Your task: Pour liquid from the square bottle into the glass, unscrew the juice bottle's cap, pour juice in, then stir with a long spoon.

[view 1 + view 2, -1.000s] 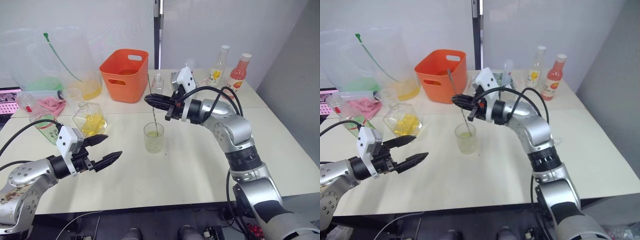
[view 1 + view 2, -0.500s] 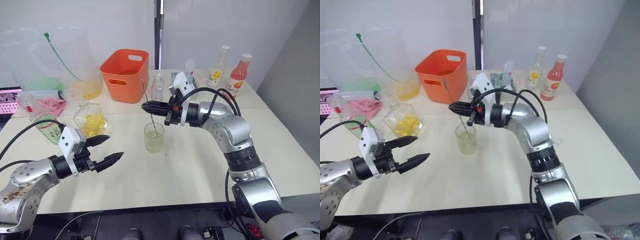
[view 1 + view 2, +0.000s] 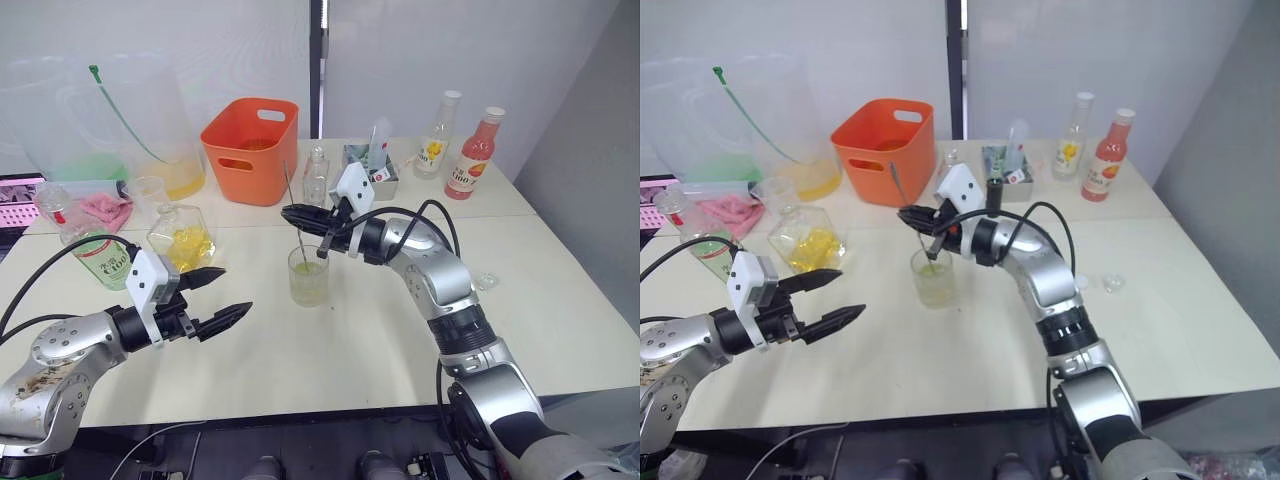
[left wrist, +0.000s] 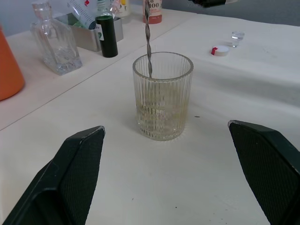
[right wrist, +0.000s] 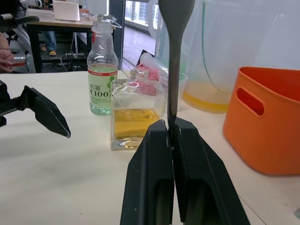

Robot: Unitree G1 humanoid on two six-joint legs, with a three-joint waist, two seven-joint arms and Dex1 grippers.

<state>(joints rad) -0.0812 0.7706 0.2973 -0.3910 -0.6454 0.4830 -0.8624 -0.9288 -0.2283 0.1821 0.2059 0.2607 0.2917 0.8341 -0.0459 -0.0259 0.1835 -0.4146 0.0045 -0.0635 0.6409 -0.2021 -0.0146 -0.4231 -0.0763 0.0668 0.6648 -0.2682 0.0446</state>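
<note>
The glass [image 3: 308, 277] stands mid-table with a little pale liquid in it. The long spoon [image 3: 297, 215] leans in it, bowl up, and my right gripper [image 3: 297, 216] is shut on its stem just above the rim. My left gripper [image 3: 236, 291] hovers open to the left of the glass, with nothing between its fingers [image 4: 79, 168]. Behind it sits the square bottle [image 3: 183, 241] with yellow contents. Farther left is the green juice bottle [image 3: 100, 262]. A small white and red cap [image 4: 220, 50] lies on the table to the right of the glass.
An orange basket [image 3: 250, 140] and a small clear bottle [image 3: 315, 175] stand behind the glass. A metal tray [image 3: 372, 172], a yellow-labelled bottle [image 3: 435, 140] and a pink-red bottle [image 3: 468, 165] are at the back right. Large clear jugs [image 3: 150, 120] and a measuring cup [image 3: 145, 190] fill the back left.
My right gripper has swung left and slightly down with the spoon, whose stem has moved round in the glass. The left gripper stays open and has edged slightly right.
</note>
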